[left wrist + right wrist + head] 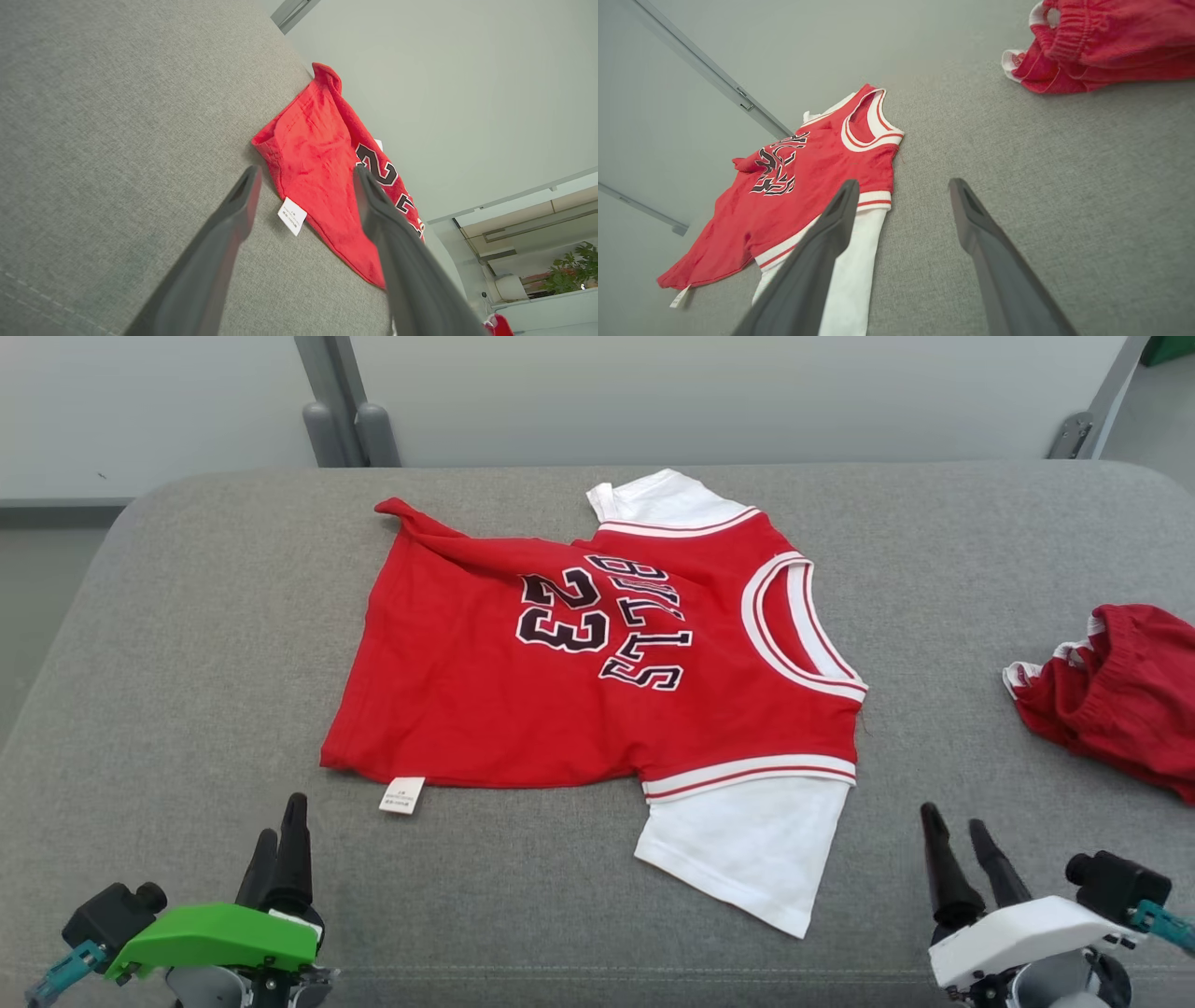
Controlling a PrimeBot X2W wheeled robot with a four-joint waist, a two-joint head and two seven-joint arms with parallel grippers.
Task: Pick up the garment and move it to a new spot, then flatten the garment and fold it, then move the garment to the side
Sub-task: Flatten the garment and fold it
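Note:
A red jersey-style garment (523, 700) with white sleeves and black "BULLS 23" lettering lies spread on the grey padded surface (187, 644), collar toward the right, hem toward the left. Its far hem corner is bunched up. A white care label (402, 795) sticks out at the near hem. My left gripper (280, 831) hovers open near the front edge, just short of that label. My right gripper (962, 835) stands open at the front right, beside the near white sleeve (747, 845). The garment (317, 163) also shows past the left fingers, and in the right wrist view the garment (794, 186) lies ahead-left.
A second red piece of clothing (1120, 695) lies crumpled at the right edge of the surface, also seen as the red clothing (1101, 42) top right in the right wrist view. Behind the surface stands a pale wall with grey metal posts (350, 429).

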